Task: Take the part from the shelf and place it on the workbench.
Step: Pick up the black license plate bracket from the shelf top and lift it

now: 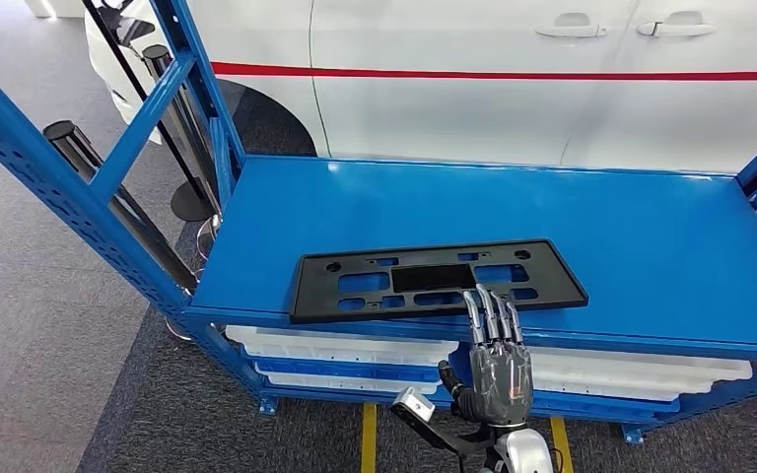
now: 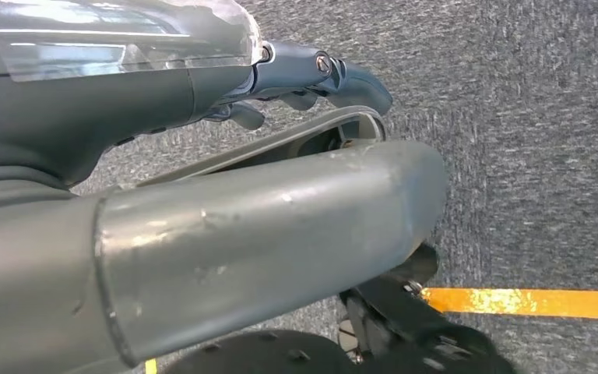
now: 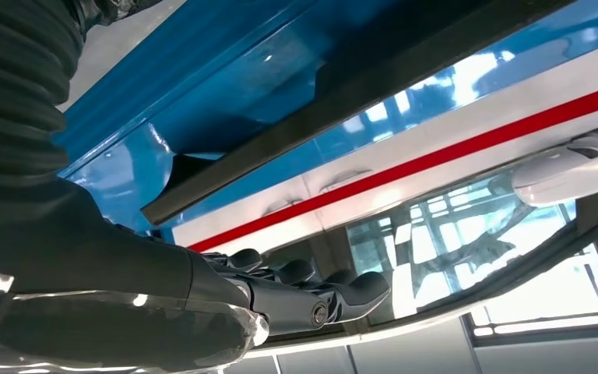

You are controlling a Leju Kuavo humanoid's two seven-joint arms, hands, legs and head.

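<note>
Blue painted steel forms the shelf, a flat deck on perforated uprights, and the flat black plastic part, a long rectangular frame with cut-out windows and small holes, lies on that deck close to its front edge, nearer the left corner than the right. The right hand reaches up from below the front edge with its grey fingers stretched out straight and side by side, their tips over the near edge of the black part; it grasps nothing, and whether the tips actually touch the part cannot be told. In the right wrist view the fingers lie extended beside the part's dark edge.

The left hand hangs low over grey carpet beside an orange floor stripe, its fingers stretched out open, holding nothing.

White flat trays sit stacked on the level under the deck. Behind the shelf's rear edge stands a white car body with a red stripe. Dark tubes lean through the uprights at the left corner.
</note>
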